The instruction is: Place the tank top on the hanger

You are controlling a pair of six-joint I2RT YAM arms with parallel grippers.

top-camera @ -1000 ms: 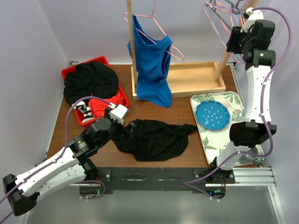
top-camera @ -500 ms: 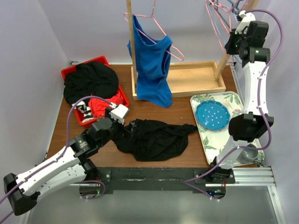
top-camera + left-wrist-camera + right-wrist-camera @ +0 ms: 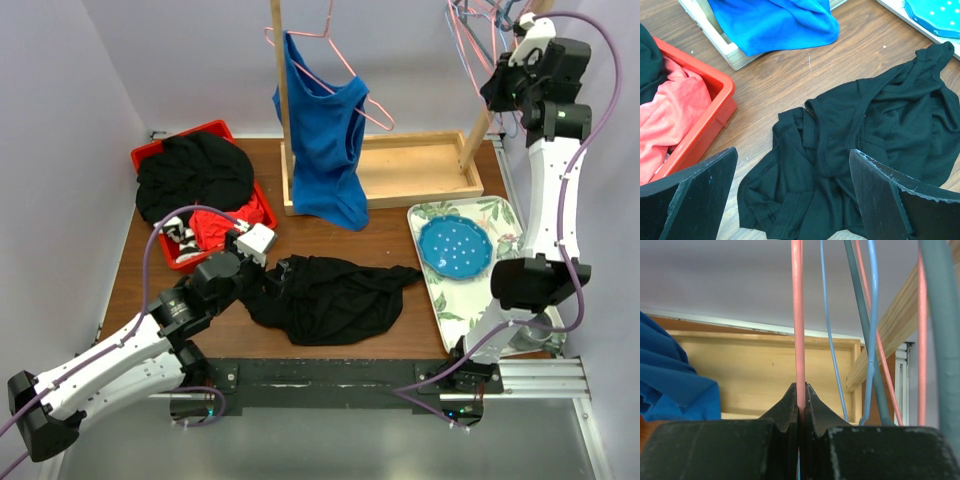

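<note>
While right claw pinches one hanger, one tank top lies crumpled.

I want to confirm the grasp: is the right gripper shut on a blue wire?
No, the right gripper is shut on the pink hanger, with the blue wire hanging free beside it.

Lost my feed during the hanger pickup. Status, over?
Right pincer shut on pink hanger at the rack. Left pincer open over black tank top, crumpled on table. Teal hanger crowding beside the pink one.
</note>
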